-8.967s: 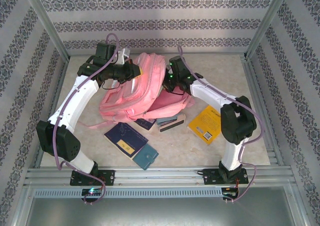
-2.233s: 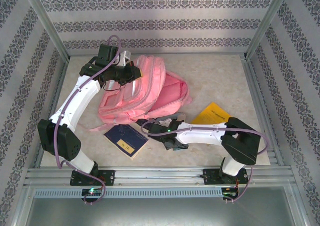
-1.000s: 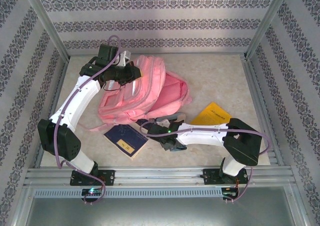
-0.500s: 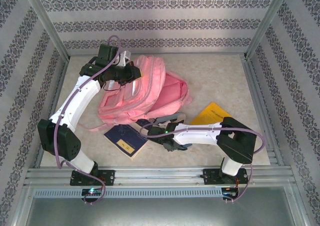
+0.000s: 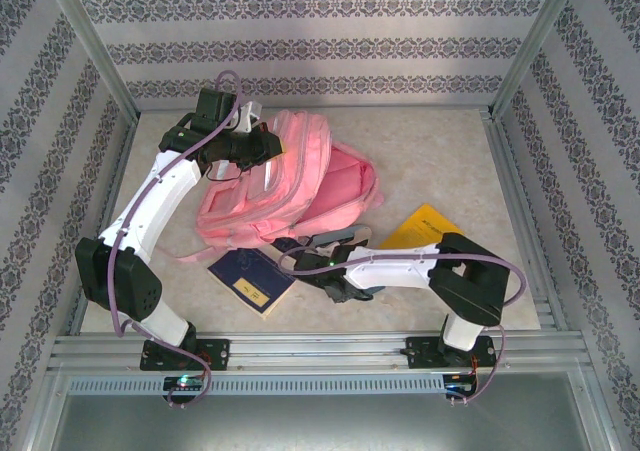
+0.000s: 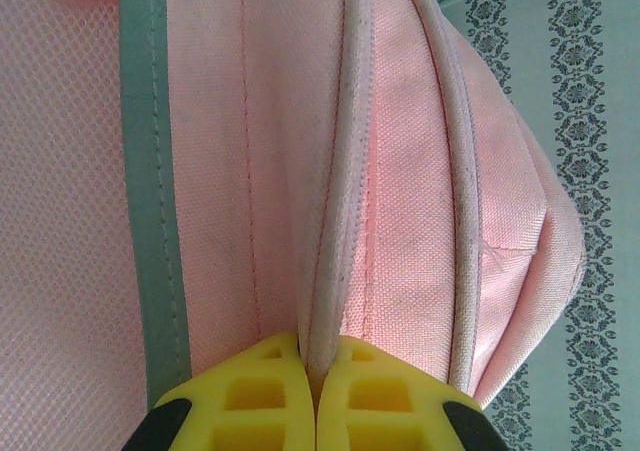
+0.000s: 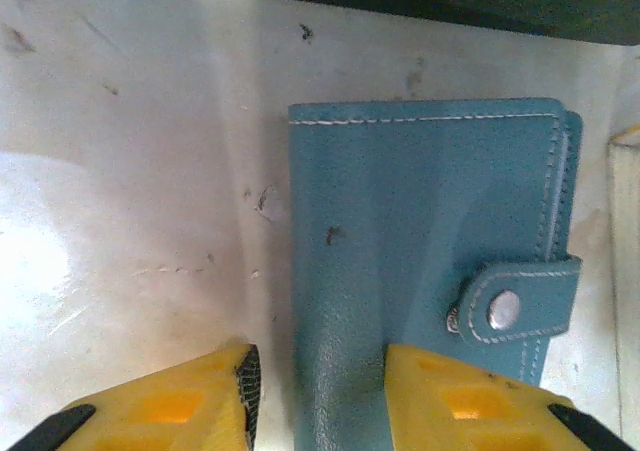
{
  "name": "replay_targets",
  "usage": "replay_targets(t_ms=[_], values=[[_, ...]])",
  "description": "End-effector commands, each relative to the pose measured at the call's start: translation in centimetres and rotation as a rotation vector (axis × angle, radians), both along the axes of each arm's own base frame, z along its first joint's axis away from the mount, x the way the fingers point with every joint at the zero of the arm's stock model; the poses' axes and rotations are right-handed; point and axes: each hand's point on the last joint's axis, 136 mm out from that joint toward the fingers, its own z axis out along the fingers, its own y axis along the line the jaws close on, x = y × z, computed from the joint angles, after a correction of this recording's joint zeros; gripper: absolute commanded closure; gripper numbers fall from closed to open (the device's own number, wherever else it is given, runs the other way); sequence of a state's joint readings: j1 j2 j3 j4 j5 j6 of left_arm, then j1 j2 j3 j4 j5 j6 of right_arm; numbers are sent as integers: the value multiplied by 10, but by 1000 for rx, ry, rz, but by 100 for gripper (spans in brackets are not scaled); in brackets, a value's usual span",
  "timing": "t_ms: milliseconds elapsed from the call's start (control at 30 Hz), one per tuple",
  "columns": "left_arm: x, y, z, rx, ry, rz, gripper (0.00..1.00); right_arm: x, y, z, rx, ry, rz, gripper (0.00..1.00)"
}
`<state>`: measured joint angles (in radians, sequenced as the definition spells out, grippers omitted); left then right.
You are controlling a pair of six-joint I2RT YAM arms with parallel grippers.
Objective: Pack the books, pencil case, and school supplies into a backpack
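Top external view showed the large pink fabric backpack (image 5: 290, 186) lying mid-table, the left gripper (image 6: 312, 376) clamped on its piped seam. Just in front of it, the right gripper (image 7: 315, 401) hung with fingers apart, astride one edge of the small teal-blue snap-strap notebook (image 7: 420, 221), perhaps touching it. Picking up the notebook seemed in hand; next they'd need to close and lift.

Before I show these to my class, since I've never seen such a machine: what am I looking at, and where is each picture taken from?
Two robot arms are bolted to a table. One picture looks down from above; the other two come from cameras on the wrists. The left gripper is shut, pinching a seam of the pink backpack. The right gripper is open, its yellow fingers straddling one edge of a teal notebook without gripping it. A navy book and a yellow book also lie on the table.
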<state>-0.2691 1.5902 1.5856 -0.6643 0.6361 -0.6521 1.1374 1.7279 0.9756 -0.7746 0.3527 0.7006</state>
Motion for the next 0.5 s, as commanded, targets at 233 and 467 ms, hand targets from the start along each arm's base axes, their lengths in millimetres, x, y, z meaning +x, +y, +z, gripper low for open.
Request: replay_targets(t_ms=[233,467], values=[[-11,-7,42,-57,-127,-46,100,-1,-19,-23,-61,50,-5,95],[-10,-7,44,-56,-134,-47,100,9,-8,33,94,-44,26,100]])
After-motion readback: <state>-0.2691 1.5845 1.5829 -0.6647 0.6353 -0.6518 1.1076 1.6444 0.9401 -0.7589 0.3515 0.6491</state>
